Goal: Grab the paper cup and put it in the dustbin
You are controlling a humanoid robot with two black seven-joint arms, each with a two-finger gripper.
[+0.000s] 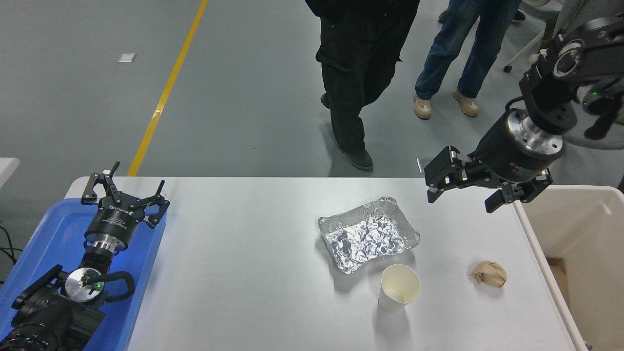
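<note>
The right gripper (463, 195) hangs in the air over the far right part of the counter (243, 273). Its fingers (435, 184) are spread wide apart and hold nothing. The cup (399, 287) stands upright on the counter, well below and a little to the left of those fingers, closer to the robot. Its open top faces up and you can see its cream inside. The foil tray (369, 234) sits to the left of the fingers, just beside the cup on its far side; I cannot tell if they touch. A brown paper ball (488, 274) lies on the counter under the fingers, toward the robot, well apart from them and to the right of the cup. The bin (560, 195) stands off the counter's right edge, just to the right of the fingers, and the fingers are high above the level of its rim. The left gripper (124, 197) rests over the blue tray (44, 239) at the counter's left side, far from everything else, with its fingers apart and empty. Two people (363, 73) stand on the floor past the far edge.
</note>
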